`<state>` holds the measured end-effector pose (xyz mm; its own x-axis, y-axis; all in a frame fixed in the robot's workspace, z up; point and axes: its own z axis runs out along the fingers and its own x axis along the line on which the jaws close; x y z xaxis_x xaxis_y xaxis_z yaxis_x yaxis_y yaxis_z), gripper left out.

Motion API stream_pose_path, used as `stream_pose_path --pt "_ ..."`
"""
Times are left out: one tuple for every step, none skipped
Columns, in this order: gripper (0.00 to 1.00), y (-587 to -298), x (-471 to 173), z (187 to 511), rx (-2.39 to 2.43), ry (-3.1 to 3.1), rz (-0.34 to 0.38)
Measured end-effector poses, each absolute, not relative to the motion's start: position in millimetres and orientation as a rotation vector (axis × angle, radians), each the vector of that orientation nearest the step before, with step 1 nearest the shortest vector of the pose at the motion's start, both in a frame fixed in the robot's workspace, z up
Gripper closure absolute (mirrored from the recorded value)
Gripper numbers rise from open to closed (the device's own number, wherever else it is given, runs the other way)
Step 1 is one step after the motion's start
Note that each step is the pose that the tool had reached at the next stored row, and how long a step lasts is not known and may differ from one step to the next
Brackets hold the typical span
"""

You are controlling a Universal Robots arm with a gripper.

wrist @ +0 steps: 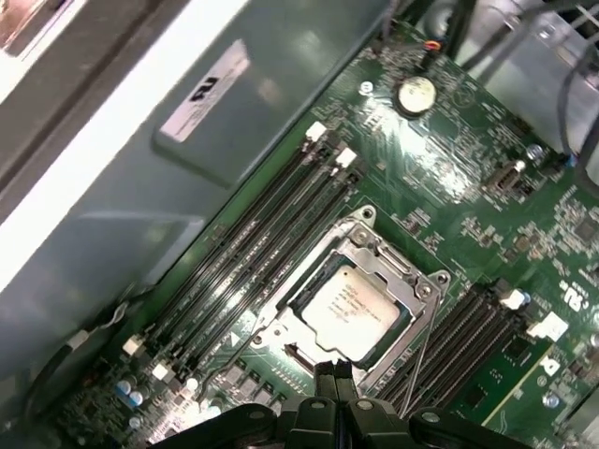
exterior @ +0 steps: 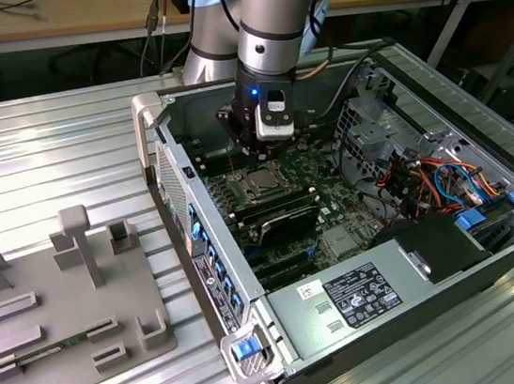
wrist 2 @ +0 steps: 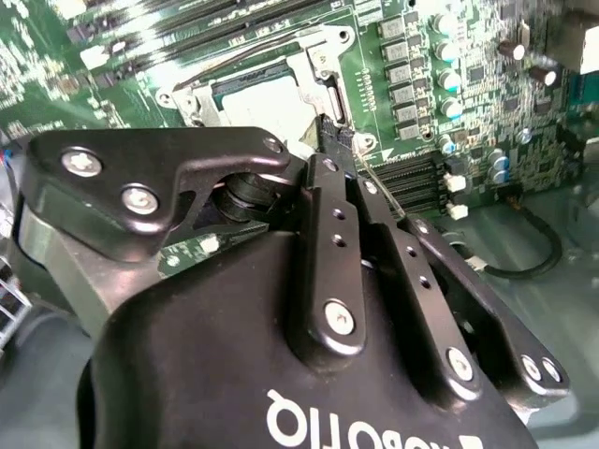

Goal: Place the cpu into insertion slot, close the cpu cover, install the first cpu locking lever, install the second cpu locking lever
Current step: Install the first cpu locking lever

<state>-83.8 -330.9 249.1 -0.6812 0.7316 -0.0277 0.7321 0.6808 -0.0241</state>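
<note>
1. Right, caught the arm (exterior: 276,10) reaching down into the open case (exterior: 174,198) in the exterior view, with the gripper (exterior: 264,153) hanging low over the green board (exterior: 333,191).
2. Found the cpu (wrist: 354,304) lying flat in the slot (wrist: 265,329) in the first wrist view, silver top up and square to the metal rim.
3. Saw the cover (wrist: 393,269) folded down over it, framing the chip through the big central window.
4. Picked out the same pair in the second wrist view: cover (wrist 2: 323,79) down, with the bright cpu (wrist 2: 267,103) glaring through it.
5. Read the fingers (wrist: 328,383) as pressed together in both wrist views, with no gap to speak of and nothing visibly pinched between them.
6. Placed the gripper (wrist: 337,367) right at the edge of the slot, on one side of the cover and not over the chip itself.
7. Spotted a thin wire lever (wrist: 418,360) running along that side of the cover to just beside the fingertips, and caught it again as a bright line past the fingers (wrist 2: 328,215) in the second wrist view.
8. Could not call that lever latched or free from these angles.
9. Noted long black memory slots (wrist: 253,253) flanking the slot on both sides.
10. Back in the exterior view, made out a grey power supply (exterior: 356,297) with a white label at the near end of the case.
11. Also logged a grey tray (exterior: 56,322) on the ribbed metal table (exterior: 42,144), beside the case on the exterior view's left.
</note>
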Motion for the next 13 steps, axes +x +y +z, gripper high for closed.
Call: stream_pose_path --pt "0.89 -330.9 -83.8 249.1 1.243 2.868 -0.052" --pt "0.89 -330.9 -83.8 249.1 1.242 2.868 -0.052" --pt "0.89 -330.9 -83.8 249.2 1.242 2.868 -0.052" --pt "0.89 -330.9 -83.8 249.1 1.242 2.868 -0.052" --pt "0.89 -330.9 -83.8 249.1 1.242 2.868 -0.052" --pt "0.89 -330.9 -83.8 249.1 1.242 2.868 -0.052" --pt "0.89 -330.9 -83.8 249.2 1.241 2.868 -0.052" --pt "0.89 -330.9 -83.9 249.8 1.241 2.869 -0.052" --pt "0.89 -330.9 -83.9 250.6 1.240 2.869 -0.052" --pt "0.89 -330.9 -83.8 251.6 1.240 2.869 -0.052" --pt "0.89 -330.9 -83.8 253.5 1.238 2.869 -0.052" --pt "0.89 -330.9 -83.8 256.7 1.237 2.870 -0.052" --pt "0.89 -330.9 -83.8 258.9 1.235 2.871 -0.052"
